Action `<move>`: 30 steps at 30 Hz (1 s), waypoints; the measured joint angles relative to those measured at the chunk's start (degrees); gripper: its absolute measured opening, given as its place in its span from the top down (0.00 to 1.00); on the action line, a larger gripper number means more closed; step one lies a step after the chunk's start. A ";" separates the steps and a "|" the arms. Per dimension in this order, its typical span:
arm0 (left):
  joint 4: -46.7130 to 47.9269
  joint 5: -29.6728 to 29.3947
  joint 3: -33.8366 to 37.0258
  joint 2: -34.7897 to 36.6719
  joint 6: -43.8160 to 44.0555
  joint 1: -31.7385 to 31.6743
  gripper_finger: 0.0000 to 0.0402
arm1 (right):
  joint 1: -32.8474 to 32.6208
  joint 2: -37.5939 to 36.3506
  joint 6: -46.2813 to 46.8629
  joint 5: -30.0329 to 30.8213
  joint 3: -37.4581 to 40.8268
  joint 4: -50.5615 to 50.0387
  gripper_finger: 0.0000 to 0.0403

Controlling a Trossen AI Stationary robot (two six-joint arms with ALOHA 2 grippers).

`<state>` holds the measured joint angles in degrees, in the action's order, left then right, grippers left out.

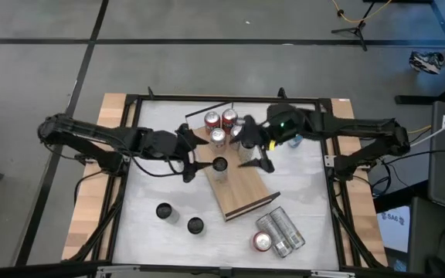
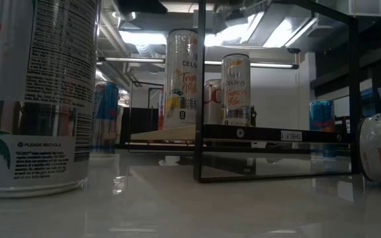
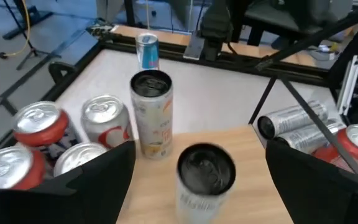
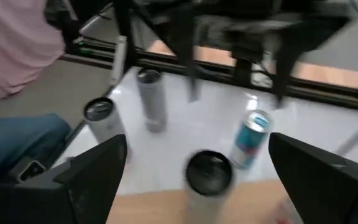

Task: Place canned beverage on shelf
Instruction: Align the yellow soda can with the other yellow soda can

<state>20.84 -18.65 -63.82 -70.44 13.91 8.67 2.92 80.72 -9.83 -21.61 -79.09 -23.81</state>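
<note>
The shelf [image 1: 242,193], a light-brown wooden board, lies slantwise in the middle of the table. A tall can with a dark top [image 1: 220,164] stands upright on it. Behind it in the left wrist view stands a second tall can [image 3: 151,112]. Four red and silver cans [image 1: 219,123] stand at the shelf's far end. My left gripper [image 1: 193,158] hovers open just left of the dark-topped can [image 3: 206,171]. My right gripper [image 1: 255,153] hovers open just right of that can [image 4: 209,174]. Neither touches it.
Two upright cans [image 1: 164,211] [image 1: 195,225] stand on the white tabletop near the front left. Two cans lie on their sides at the front right [image 1: 280,232]. A blue can [image 3: 146,50] stands farther off. A person's pink sleeve [image 4: 17,43] shows beyond the table.
</note>
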 joint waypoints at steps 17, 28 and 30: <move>3.93 -1.40 0.01 5.80 -0.15 0.00 0.12 | -5.04 12.08 -1.05 3.21 0.02 6.65 0.04; 4.20 -1.44 0.01 5.80 -0.13 0.00 0.12 | -5.05 15.77 -3.54 9.61 0.02 6.37 0.04; 4.21 -1.45 0.01 5.78 -0.13 0.00 0.12 | -5.05 15.77 -3.59 9.62 0.02 6.17 0.04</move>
<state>25.06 -20.10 -63.81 -64.66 13.78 8.67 -2.13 96.49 -13.42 -11.99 -79.07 -17.64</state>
